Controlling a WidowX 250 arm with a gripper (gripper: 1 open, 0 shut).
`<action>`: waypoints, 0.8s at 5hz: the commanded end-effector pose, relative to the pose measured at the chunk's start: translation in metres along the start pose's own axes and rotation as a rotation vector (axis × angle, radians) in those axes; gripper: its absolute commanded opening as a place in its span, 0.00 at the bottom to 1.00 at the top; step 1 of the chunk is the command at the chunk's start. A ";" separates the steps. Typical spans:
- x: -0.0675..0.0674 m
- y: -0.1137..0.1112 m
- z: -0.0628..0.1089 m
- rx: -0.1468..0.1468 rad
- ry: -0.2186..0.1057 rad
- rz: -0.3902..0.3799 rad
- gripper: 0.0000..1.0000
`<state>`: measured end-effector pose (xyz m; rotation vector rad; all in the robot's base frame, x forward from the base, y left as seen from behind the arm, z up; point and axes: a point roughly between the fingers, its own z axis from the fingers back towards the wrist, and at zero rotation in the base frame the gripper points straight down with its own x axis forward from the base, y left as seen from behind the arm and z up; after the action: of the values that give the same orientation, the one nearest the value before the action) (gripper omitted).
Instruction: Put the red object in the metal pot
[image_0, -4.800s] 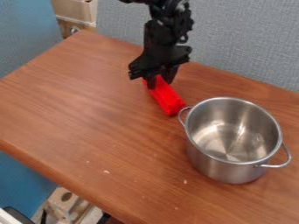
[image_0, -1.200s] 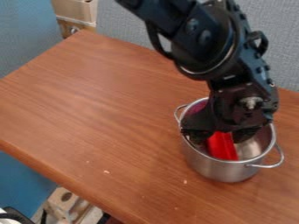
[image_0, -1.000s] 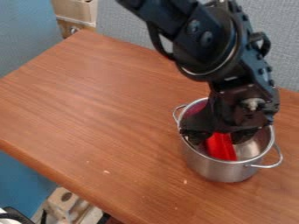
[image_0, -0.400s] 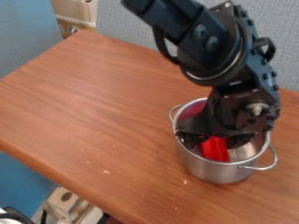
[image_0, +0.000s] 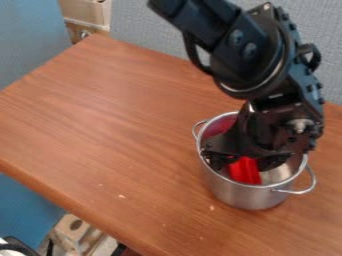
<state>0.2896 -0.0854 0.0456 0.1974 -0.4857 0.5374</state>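
The metal pot (image_0: 225, 192) stands on the wooden table near its right front edge, shiny, with a loop handle at its right. The red object (image_0: 245, 170) is inside the pot, leaning on end, and only its upper part shows above the rim. My gripper (image_0: 250, 157) reaches steeply down into the pot from above. Its dark fingers stand apart on either side of the red object, open. The arm hides the back of the pot and the fingertips are lost inside it.
The brown wooden table (image_0: 107, 110) stretches to the left of the pot, and its front edge runs diagonally close below the pot. A grey wall lies behind it. A beige fixture (image_0: 88, 12) sits at the top left.
Several seconds ago the red object lay on the table left of the pot under the gripper; now it is in the pot. Over the last second the hand barely shifted and the block stayed at about the same height.
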 end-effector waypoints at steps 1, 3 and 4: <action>0.007 -0.008 0.010 -0.026 -0.021 -0.001 1.00; 0.009 -0.010 0.008 -0.005 -0.016 0.001 1.00; 0.010 -0.012 0.007 0.002 -0.014 0.003 1.00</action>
<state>0.2956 -0.0871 0.0430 0.2333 -0.4642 0.5491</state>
